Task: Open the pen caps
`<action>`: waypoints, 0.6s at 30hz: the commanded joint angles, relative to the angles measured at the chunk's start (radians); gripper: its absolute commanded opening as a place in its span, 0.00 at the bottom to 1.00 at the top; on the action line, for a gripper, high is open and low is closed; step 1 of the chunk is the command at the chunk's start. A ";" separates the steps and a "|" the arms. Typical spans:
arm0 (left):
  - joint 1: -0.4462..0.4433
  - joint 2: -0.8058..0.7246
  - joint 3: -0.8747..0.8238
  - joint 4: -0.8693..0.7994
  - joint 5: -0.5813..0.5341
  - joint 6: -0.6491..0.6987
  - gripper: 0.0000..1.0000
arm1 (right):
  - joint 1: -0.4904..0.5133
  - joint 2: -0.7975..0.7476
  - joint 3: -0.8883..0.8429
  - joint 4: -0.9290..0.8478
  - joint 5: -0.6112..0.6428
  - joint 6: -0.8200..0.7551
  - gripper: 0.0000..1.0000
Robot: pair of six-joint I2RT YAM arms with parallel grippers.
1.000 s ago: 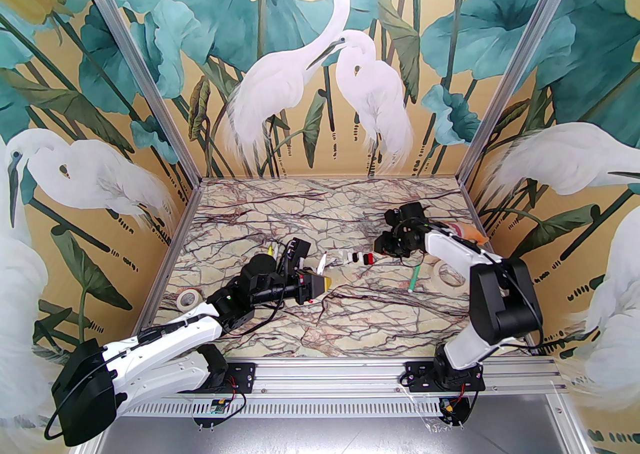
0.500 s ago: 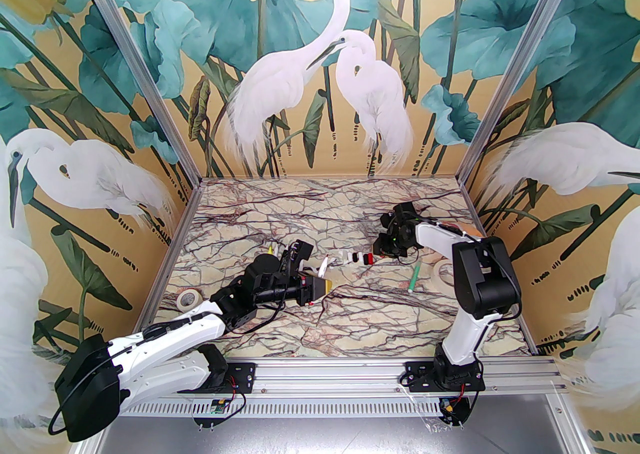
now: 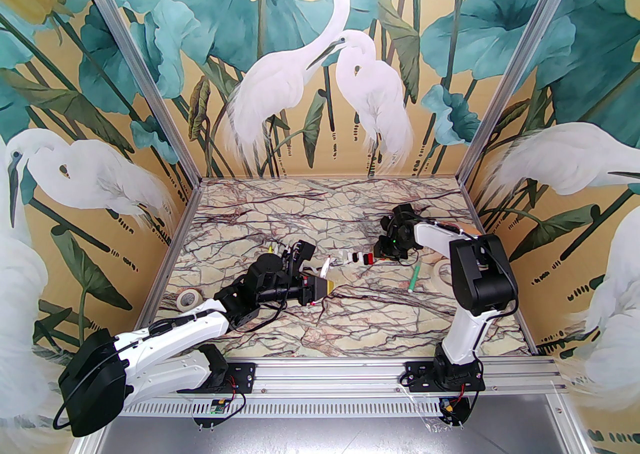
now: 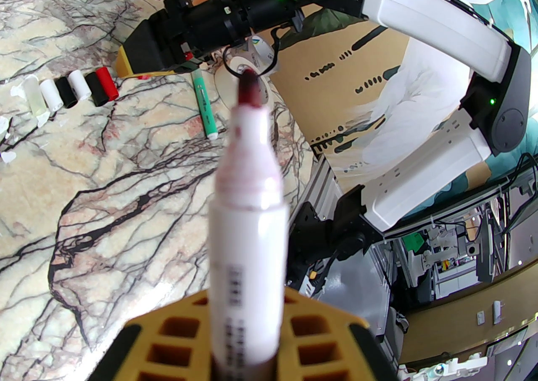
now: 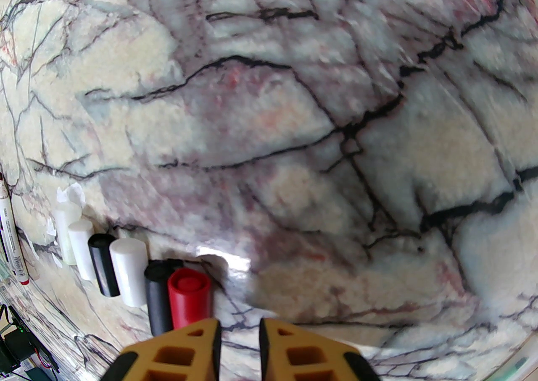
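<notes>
An uncapped marker [image 4: 248,219], white-barrelled with a dark red tip, is pinched in the left gripper [image 4: 246,324] and held above the table [image 4: 126,186]. The pen caps [image 5: 126,272], black, white and red, are laid on their sides in a close row near the middle of the table. The red cap [image 5: 189,299] is at the end of the row, just beside the right gripper [image 5: 238,331], whose jaws are parted by a narrow gap with nothing between them. The red cap could be nudged by those fingers and the row set rolling. The bare tip could be smeared on the table if lowered. Print on the marker barrel is blurred and cannot be read, and a logo on a tape roll [image 4: 261,52] is too small to be made out
</notes>
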 commanded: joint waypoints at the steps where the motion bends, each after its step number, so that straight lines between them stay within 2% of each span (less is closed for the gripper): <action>1: 0.008 0.004 0.008 0.035 0.023 -0.009 0.14 | -0.002 0.021 0.023 -0.018 0.010 -0.009 0.29; 11: 0.008 0.014 0.002 0.037 0.023 -0.011 0.14 | 0.003 -0.005 0.026 -0.026 0.013 0.002 0.35; 18: 0.008 0.030 -0.002 -0.007 -0.030 -0.001 0.14 | 0.031 -0.109 -0.034 -0.013 0.055 0.040 0.39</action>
